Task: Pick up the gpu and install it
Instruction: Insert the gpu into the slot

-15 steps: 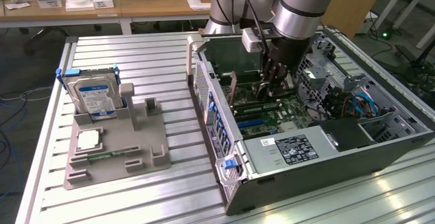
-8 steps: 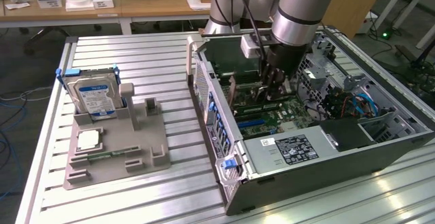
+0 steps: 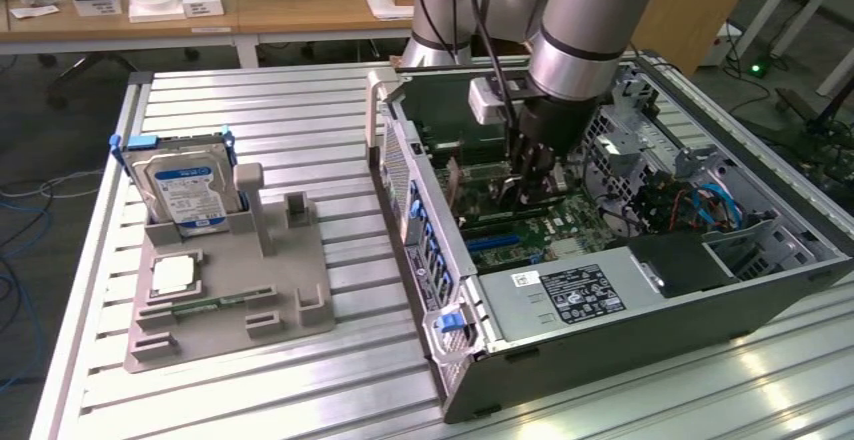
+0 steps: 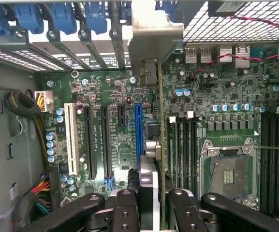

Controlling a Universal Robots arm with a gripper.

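The install step is being carried out: the graphics card is being held edge-on inside the open computer case, lifted off the main board on the case's floor and not yet seated. The tool is being kept closed on the card, with one finger pressed to each flat face, and in the exterior view the tool is being reached straight down into the middle of the case. The card's metal bracket is being pointed toward the case's rear wall, close to the row of blue-clipped expansion openings. The card's lower edge is being hung close to the long blue slot inside the case, though whether the two are truly lined up cannot be told. Outside the case, on the exterior view's left, a grey holder is being left on the slatted surface with a hard drive standing in it. By judgement, pick-up is done and seating is what remains; that is being judged to call for the card's edge to be squared over the slot, the bracket to be matched to a rear opening, and a straight, even push to be given without tilt.
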